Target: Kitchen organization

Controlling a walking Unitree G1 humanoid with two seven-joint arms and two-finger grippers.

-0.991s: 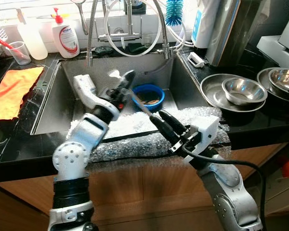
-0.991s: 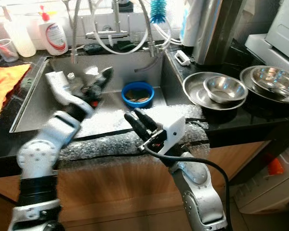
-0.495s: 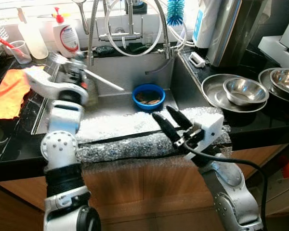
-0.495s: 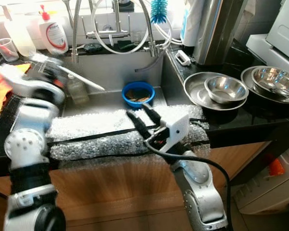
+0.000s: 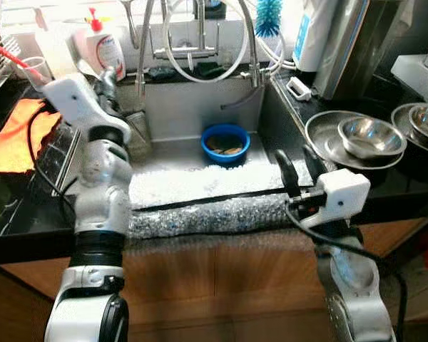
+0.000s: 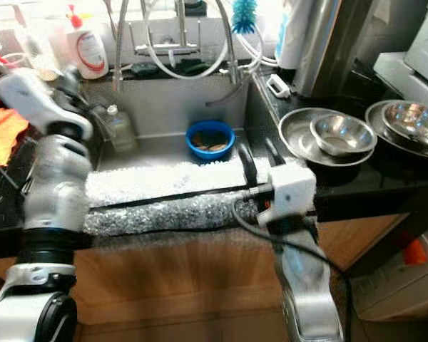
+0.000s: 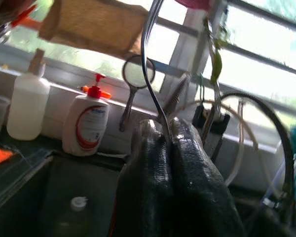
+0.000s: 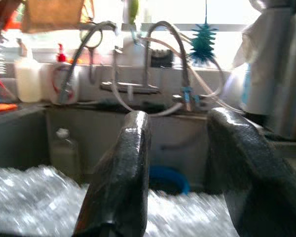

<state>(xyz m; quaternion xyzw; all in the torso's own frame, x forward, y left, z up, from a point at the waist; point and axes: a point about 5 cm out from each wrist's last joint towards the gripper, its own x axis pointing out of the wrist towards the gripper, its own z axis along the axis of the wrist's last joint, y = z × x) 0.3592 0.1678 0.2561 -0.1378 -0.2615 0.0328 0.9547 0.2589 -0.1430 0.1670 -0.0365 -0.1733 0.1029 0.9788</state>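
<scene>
Left pincer (image 7: 168, 143) clamped on thin metal utensil handle (image 7: 149, 64), raised over steel sink (image 5: 200, 125); right pincer (image 8: 187, 163) spread wide above bubble-wrap strip (image 5: 214, 206)

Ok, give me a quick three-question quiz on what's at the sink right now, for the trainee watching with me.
1. True or false: the right gripper has its fingers shut on the blue bowl.
2. What do the left gripper's fingers hold? A) a thin metal utensil B) a sponge C) a glass jar
3. Fill the blank: the steel bowls stand to the ____ of the sink, by the robot's own sides.

Key: 1 false, its fingers are open above the bubble wrap; 2 A; 3 right.
</scene>
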